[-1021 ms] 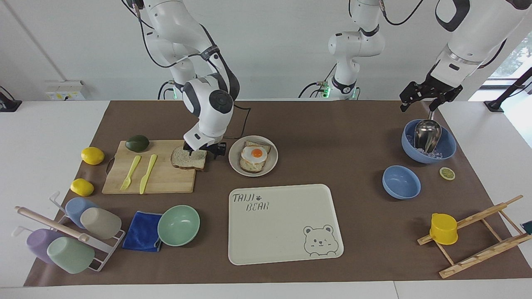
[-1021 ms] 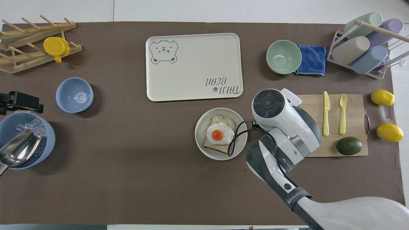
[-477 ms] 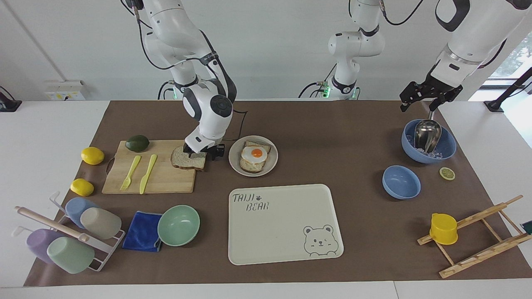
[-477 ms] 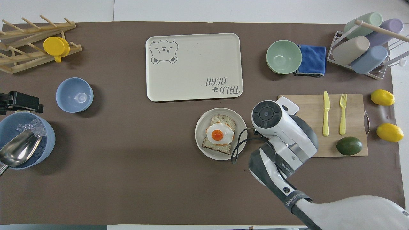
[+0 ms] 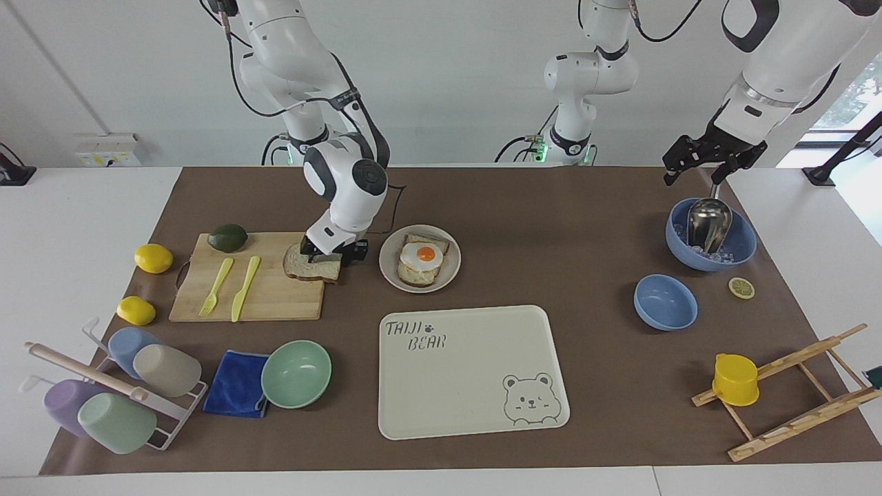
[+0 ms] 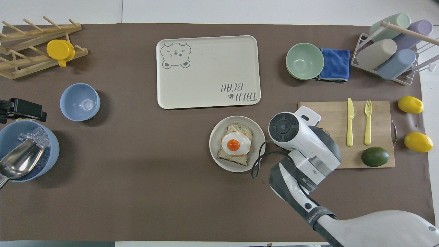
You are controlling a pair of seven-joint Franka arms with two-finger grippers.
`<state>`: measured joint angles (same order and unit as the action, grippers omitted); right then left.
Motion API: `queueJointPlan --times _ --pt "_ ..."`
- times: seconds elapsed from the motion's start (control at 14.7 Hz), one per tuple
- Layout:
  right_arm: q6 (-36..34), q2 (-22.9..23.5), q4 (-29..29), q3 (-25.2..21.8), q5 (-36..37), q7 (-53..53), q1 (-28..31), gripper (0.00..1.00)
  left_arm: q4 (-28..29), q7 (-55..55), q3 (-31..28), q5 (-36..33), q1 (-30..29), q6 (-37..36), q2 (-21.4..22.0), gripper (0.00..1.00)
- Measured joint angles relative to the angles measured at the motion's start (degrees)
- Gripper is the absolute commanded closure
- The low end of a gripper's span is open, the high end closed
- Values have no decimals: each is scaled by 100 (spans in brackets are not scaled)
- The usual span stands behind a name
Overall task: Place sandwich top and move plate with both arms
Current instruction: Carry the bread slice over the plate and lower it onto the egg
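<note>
The sandwich top (image 5: 303,266), a speckled bread slice, lies on the wooden cutting board (image 5: 275,300) at its end beside the plate. My right gripper (image 5: 335,253) is down at the slice's edge nearest the plate. In the overhead view the right arm's wrist hides the slice. The plate (image 5: 453,266) stands beside the board and holds the egg-topped bread (image 5: 422,260); it also shows in the overhead view (image 6: 214,144). My left gripper (image 5: 710,169) waits in the air over the blue bowl with the metal scoop (image 5: 710,238).
A yellow knife (image 5: 244,288), a fork (image 5: 216,286) and an avocado (image 5: 228,238) lie on the board. The cream bear tray (image 5: 475,386) lies farther from the robots than the plate. A mint-green bowl (image 5: 296,373) and a blue cloth (image 5: 236,384) lie beside the tray.
My right gripper has shifted a little from the plate toward the cutting board and settled lower on the slice's edge. The left arm has not moved.
</note>
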<state>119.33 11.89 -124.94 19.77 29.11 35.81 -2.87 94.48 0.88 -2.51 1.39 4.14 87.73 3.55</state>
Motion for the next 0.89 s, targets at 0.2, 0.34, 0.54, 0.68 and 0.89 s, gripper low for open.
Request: queueJointPlan --times 0.2,0.34,0.54,0.68,0.89 --pt "-61 -68 7 -1 55 0 7 100 0 0 0 0 0 0 0 0" --pt "-153 -100 31 -8 114 0 31 100 0 0 0 0 0 0 0 0" --pt "-568 -62 320 40 118 0 30 100 0 0 0 0 0 0 0 0" --pt "-1240 77 937 369 15 0 28 100 0 0 -1 0 0 0 1 0" --pt "-2419 453 2231 1020 -115 0 -32 100 0 0 -2 0 0 0 1 0"
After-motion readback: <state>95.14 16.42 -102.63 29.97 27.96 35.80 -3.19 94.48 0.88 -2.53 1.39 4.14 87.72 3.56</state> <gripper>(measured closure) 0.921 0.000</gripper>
